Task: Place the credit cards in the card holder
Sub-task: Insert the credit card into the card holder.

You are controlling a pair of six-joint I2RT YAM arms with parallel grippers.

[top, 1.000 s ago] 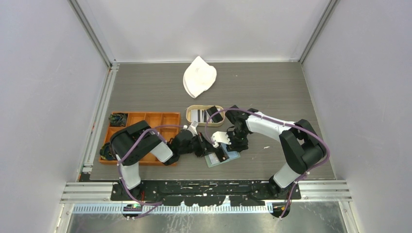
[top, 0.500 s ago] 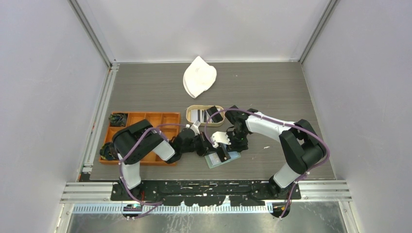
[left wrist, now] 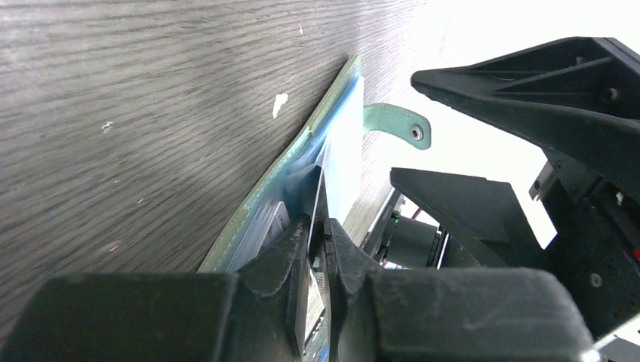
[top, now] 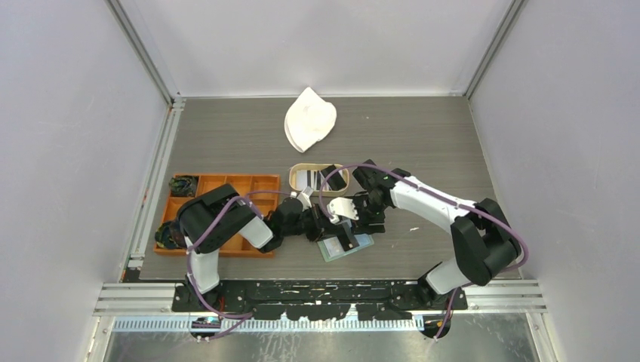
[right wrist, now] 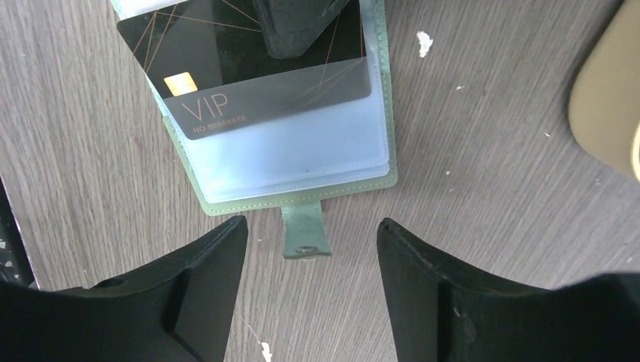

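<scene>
**Card holder (right wrist: 226,192) open, one card part-way in**

The holder lies open and flat near the middle of the table's near edge, snap tab (right wrist: 306,232) loose on the wood. The black VIP card (right wrist: 226,83) has its lower part under the clear pocket and the rest sticks out. The left gripper (left wrist: 318,237) is pinched thin on the card's exposed end, low over the table. The right gripper (right wrist: 311,241) hangs just above the holder, jaws spread wide either side of the tab, holding nothing.

Further back, toward the table's middle, the oval wooden tray (top: 298,167) holds at least two more cards: a white striped card (top: 307,179) and a plain black card (top: 333,178). The orange tray (top: 226,179) is by the left edge and the white cloth (top: 309,121) is near the far edge.

My read on progress: early. A whitish card sits in the holder's left pocket, and I can't tell whether other pockets already hold anything. Left to do: push the VIP card home, then fetch the tray cards and slot each one in.
</scene>
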